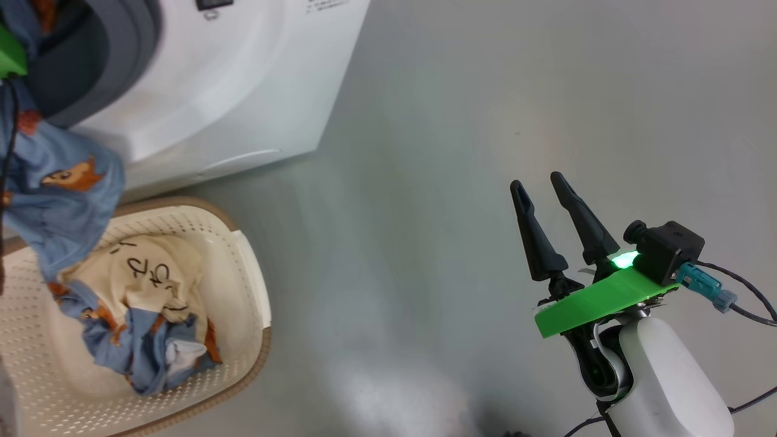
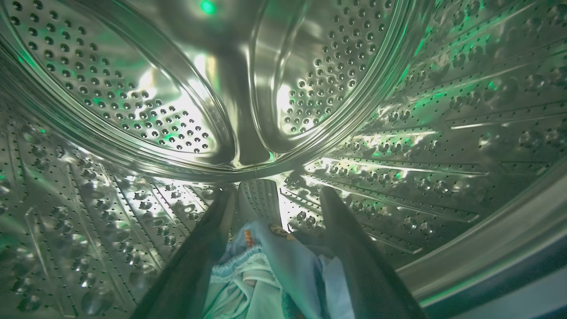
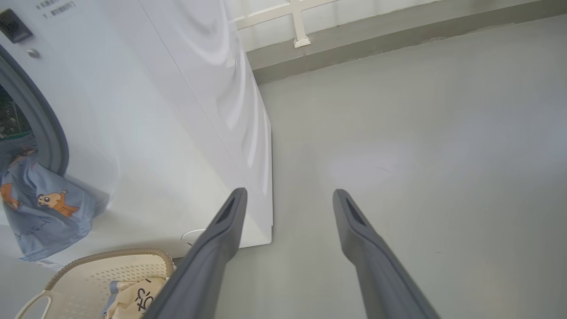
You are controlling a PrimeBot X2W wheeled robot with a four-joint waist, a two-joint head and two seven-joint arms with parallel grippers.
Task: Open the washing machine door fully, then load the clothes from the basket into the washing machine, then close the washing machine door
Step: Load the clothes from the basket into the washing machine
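The white washing machine [image 1: 243,91] stands at the upper left, and its door is out of view. My left gripper [image 2: 278,195] is deep inside the steel drum [image 2: 133,88], fingers spread, with light blue printed cloth [image 2: 274,266] lying loose between them. A long piece of that blue fabric [image 1: 61,200] hangs from the drum mouth down toward the basket [image 1: 243,267]. Inside the basket lie a cream cloth with dark writing [image 1: 152,267] and more blue fabric [image 1: 139,358]. My right gripper [image 1: 537,182] hovers open over the floor at the right, holding nothing.
Grey floor [image 1: 425,182] stretches to the right of the washer and basket. In the right wrist view a wall base with a white rail foot [image 3: 301,42] runs behind the machine. Dark cables [image 1: 746,303] trail from my right wrist.
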